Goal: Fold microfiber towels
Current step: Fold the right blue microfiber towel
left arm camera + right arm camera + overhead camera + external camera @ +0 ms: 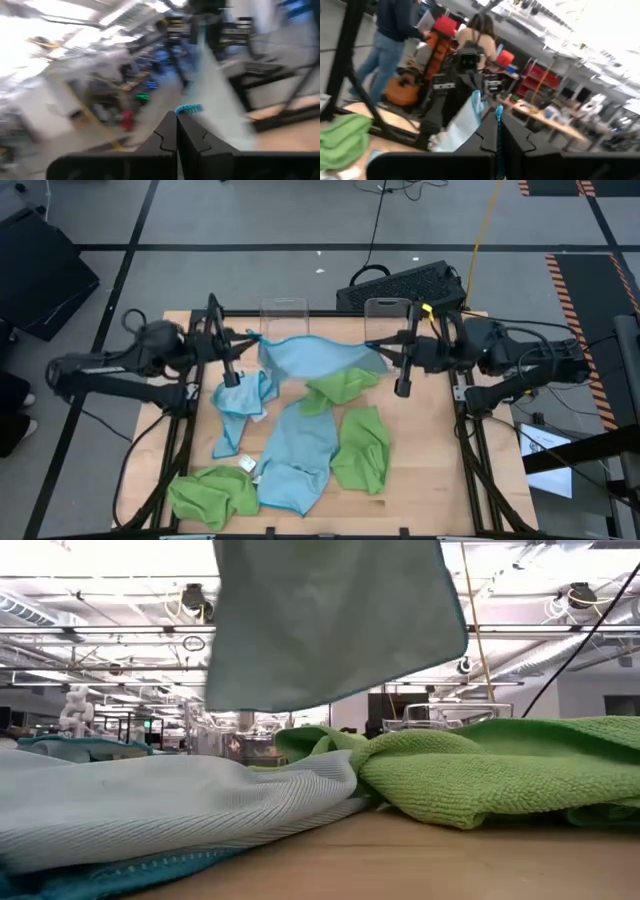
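Two clear bins (284, 311), black case (400, 284)

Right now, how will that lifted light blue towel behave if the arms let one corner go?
Likely floppy: the light blue towel sags between the left gripper and right gripper. Probably light: it hangs from pinched edges alone. It would likely drape over the green towel below.

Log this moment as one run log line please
phase: towel lifted | left gripper: shut on blue towel corner | right gripper: shut on opposite corner | towel hangs stretched above table
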